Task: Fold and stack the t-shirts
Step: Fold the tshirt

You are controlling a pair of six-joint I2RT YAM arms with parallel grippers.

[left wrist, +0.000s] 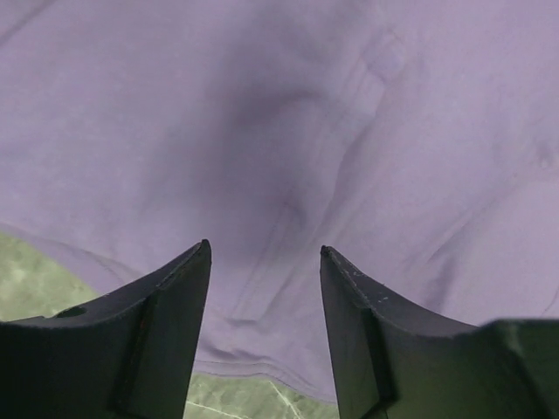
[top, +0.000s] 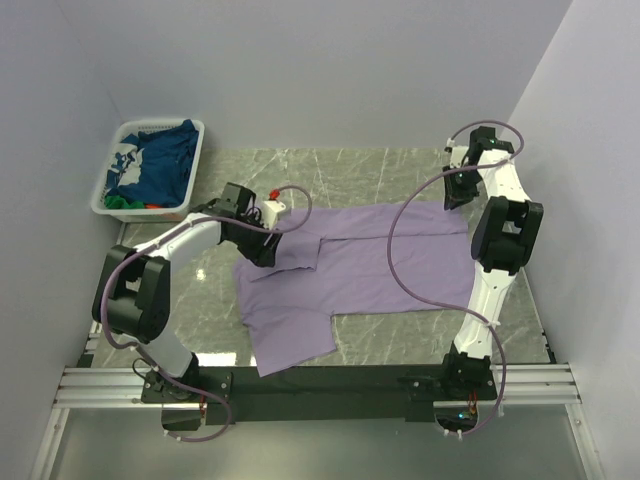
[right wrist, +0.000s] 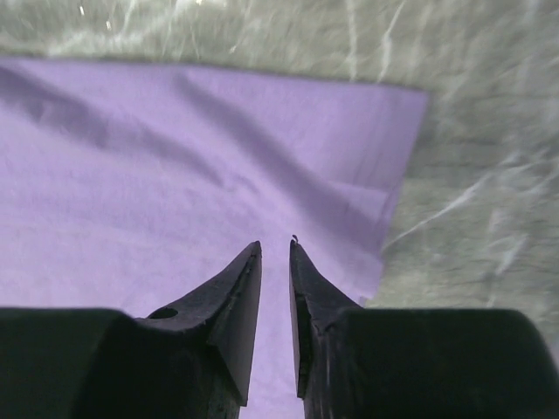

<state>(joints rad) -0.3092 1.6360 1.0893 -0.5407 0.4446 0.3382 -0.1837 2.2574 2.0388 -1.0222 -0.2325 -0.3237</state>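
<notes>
White basket [top: 106, 185] holds a navy t-shirt [top: 160, 160] hiding most of green and red cloth [top: 130, 204] — left claw [left wrist: 265, 247] spread, right claw [right wrist: 275, 243] narrowly parted, both empty over the lavender t-shirt [top: 380, 265].

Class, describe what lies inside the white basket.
A navy shirt with white print fills the basket; green cloth and red cloth peek out at its near edge. Anything beneath is covered.
</notes>
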